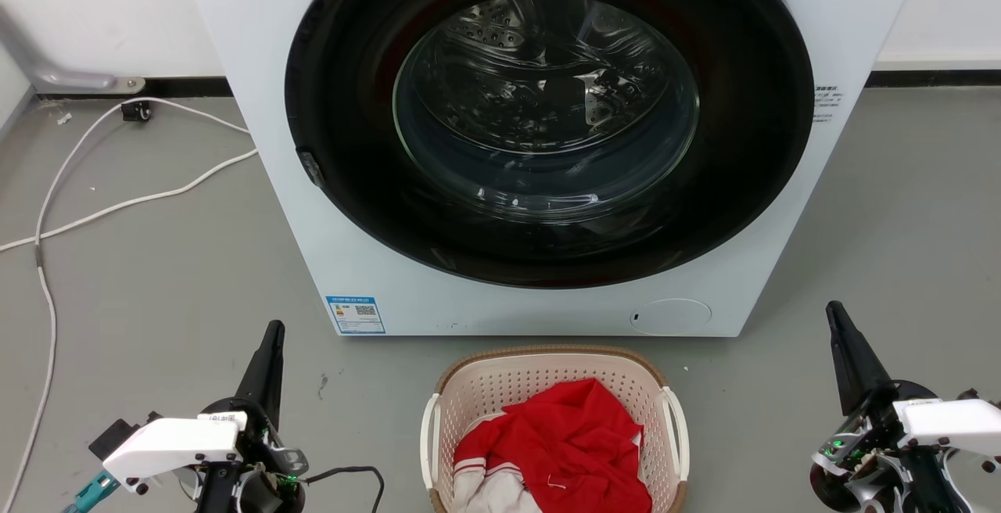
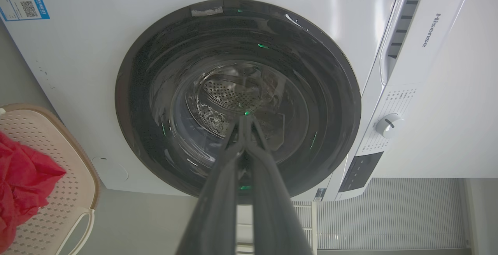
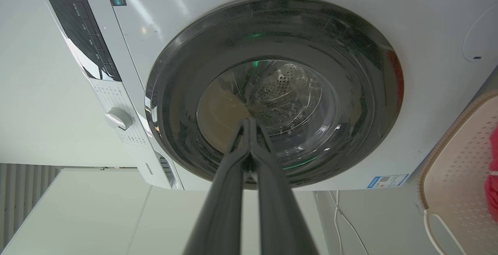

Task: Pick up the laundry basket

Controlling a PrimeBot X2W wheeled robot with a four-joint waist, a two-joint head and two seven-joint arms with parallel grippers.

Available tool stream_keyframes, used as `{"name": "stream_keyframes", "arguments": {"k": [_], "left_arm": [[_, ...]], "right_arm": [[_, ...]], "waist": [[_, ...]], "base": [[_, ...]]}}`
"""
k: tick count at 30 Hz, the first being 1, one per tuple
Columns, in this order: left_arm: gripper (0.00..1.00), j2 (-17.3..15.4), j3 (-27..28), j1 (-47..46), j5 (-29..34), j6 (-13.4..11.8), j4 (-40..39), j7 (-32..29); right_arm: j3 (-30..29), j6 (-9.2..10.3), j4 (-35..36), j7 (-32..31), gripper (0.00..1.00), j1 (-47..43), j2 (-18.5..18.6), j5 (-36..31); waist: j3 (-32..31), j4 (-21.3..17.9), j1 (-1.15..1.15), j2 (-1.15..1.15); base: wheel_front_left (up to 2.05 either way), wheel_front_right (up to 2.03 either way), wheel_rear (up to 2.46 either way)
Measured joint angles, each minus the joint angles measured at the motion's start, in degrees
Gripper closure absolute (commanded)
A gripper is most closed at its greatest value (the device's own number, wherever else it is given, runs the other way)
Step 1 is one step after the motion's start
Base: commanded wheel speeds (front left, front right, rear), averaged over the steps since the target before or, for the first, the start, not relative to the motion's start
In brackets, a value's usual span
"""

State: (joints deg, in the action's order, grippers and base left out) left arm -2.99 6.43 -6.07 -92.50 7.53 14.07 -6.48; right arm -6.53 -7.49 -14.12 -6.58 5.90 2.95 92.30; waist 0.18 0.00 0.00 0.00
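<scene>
**On the floor before the washer, the basket is waiting and both grippers are idling shut**

On the grey floor (image 1: 156, 278), just in front of the washing machine (image 1: 469, 310), the laundry basket (image 1: 508, 388) is sitting upright, well forward of the floor's back edge at the wall. A red garment (image 1: 571, 443) is lying heaped inside it. A white handle is standing out on each side, the left handle (image 1: 428, 435) and the right handle (image 1: 679, 427).

The left gripper (image 1: 272, 337) is hanging well apart from the basket on its left side. Its two fingers are pressing together and holding nothing. The right gripper (image 1: 838, 321) is doing the same on the other side, closed and empty. Both are pointing towards the machine's round door (image 1: 547, 106), not at the basket.

Judging by this, the pick-up is only beginning: the reach has not started and nothing is touching the basket. The next move is likely calling for both grippers to open and swing inward and down. Each would then be closing on the handle on its own side. An even grip on both handles looks needed, since the load could tilt the basket.
</scene>
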Motion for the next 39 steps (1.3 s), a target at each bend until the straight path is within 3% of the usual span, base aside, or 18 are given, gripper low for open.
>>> {"name": "stream_keyframes", "arguments": {"k": [13, 14, 27, 39], "left_arm": [[1.0, 0.0, 0.0, 0.0, 0.0, 0.0, 0.0, 0.0], [0.0, 0.0, 0.0, 0.1, 0.0, 0.0, 0.3, 0.0], [0.0, 0.2, -3.2, 1.7, 2.4, 0.0, 0.4, 2.9], [0.0, 0.2, -6.1, 1.6, 17.1, 0.0, -2.7, 5.9]], "right_arm": [[0.0, 0.0, 0.0, 0.0, 1.0, 0.0, 0.0, 0.0], [0.0, -0.01, -0.3, 0.0, 0.0, -0.1, 0.0, 0.0], [0.9, 0.0, 0.7, 2.9, 0.0, -2.6, -0.1, -2.3], [2.1, 0.0, 2.9, 5.9, 0.0, -3.8, 0.3, -16.4]], "waist": [[0.0, 0.0, 0.0, 0.0], [0.0, 0.0, 0.0, 0.0], [0.0, -0.1, 0.0, 0.0], [-0.1, -0.1, 0.0, 0.0]], "base": [[0.0, 0.0, 0.0], [0.0, 0.0, 0.0], [0.0, 0.0, 0.0], [0.0, 0.0, 0.0]]}}
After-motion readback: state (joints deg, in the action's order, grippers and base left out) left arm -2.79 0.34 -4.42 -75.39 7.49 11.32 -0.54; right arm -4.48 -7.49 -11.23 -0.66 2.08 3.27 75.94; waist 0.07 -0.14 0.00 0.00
